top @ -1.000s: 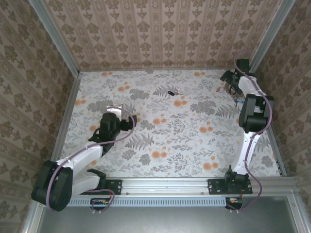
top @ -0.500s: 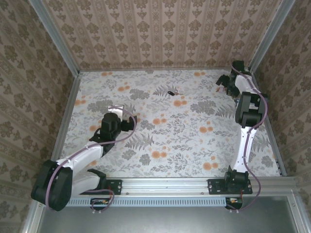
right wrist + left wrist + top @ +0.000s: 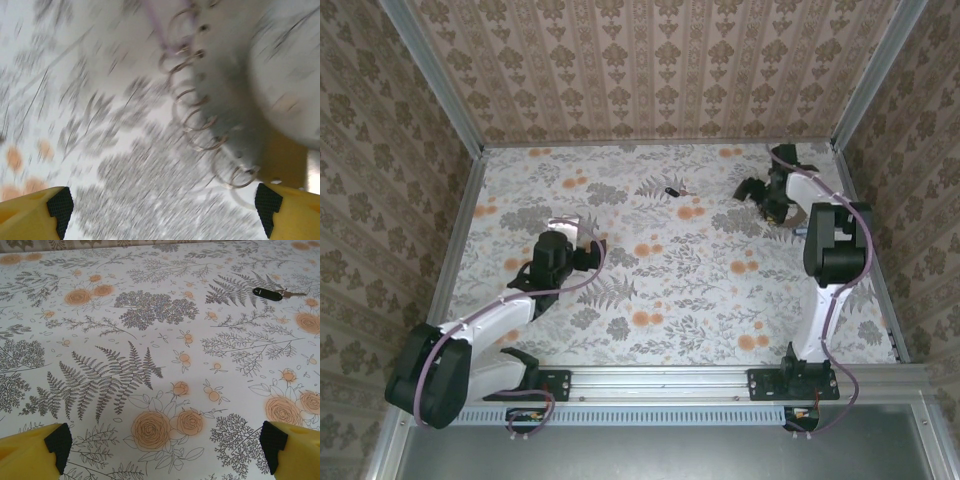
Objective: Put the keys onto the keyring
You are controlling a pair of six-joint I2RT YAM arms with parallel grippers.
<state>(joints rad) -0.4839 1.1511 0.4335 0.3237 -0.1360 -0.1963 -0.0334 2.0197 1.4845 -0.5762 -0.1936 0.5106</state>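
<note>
Left gripper [image 3: 165, 447]: over the left half of the bench, about mid-depth. Its jaws stand wide apart with nothing between the yellow fingers [image 3: 30, 452].
Key [image 3: 267, 293]: it has a black oval head and a thin blade pointing toward the right edge. It lies flat and alone near the far edge, about mid-width, well beyond the left gripper.
Right gripper [image 3: 164, 207]: close to the far right corner, jaws spread and empty.
Keyring [image 3: 220, 95]: a grey band edged with wire loops, just beyond the right jaws by the far right corner. The wrist view is blurred, so its clip and tag cannot be made out.
Step in hand: fetching, by my reading. Neither piece is held, and the key and keyring are well apart.
Doing it well: pinch the key by its black head and leave the blade free. Come down square, since so thin a piece could skid on the flat sheet. Take the keyring by its band with a loop left exposed, then bring the two together over open bench.
Risk: the key is tiny and its blade is pale against the print, so it is easy to miss or flick away.
Surface: a white sheet printed with grey ferns and orange roses, smooth and level.
Room: brown patterned wallpaper on three sides, with aluminium rails at the corners and along the near edge.
</note>
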